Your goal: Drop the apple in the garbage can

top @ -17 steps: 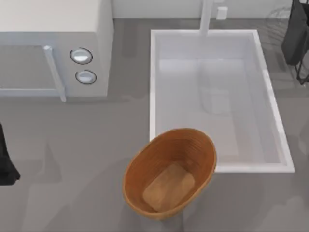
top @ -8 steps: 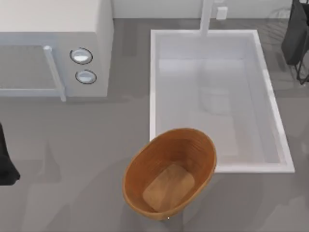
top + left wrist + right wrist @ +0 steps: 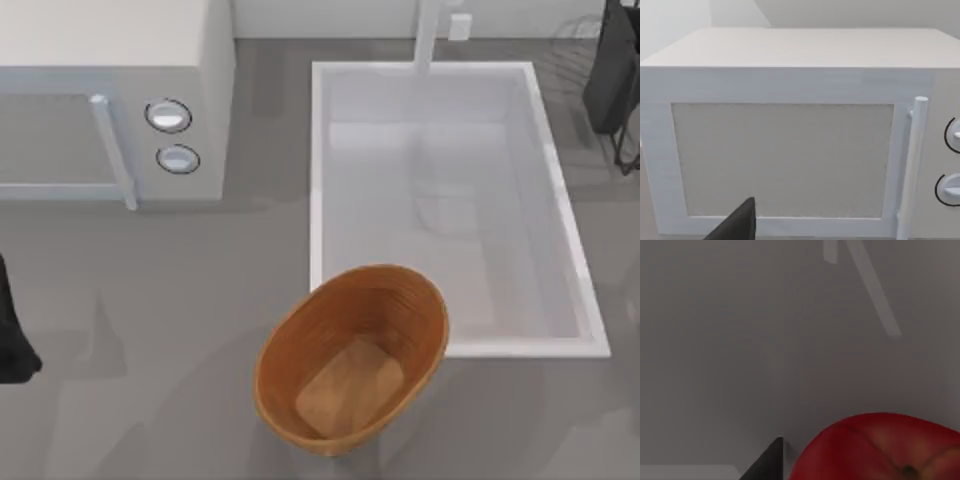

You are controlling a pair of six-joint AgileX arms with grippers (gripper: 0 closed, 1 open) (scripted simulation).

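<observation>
**Smooth apple waits close under the right wrist**

At the bench's left edge, the parked left gripper (image 3: 735,225) faces the white box-shaped microwave (image 3: 110,95); whether it is spread or closed cannot be told. The brown ribbed oval garbage can (image 3: 352,357) stands empty at the front edge, overlapping the white rectangular sink's (image 3: 315,180) front corner. The glossy red round apple (image 3: 880,447) lies on grey surface just beside one dark fingertip (image 3: 767,462) of the right gripper, whose spread cannot be told. Likely firm, light and slippery, it wants gripping across its widest middle.
</observation>
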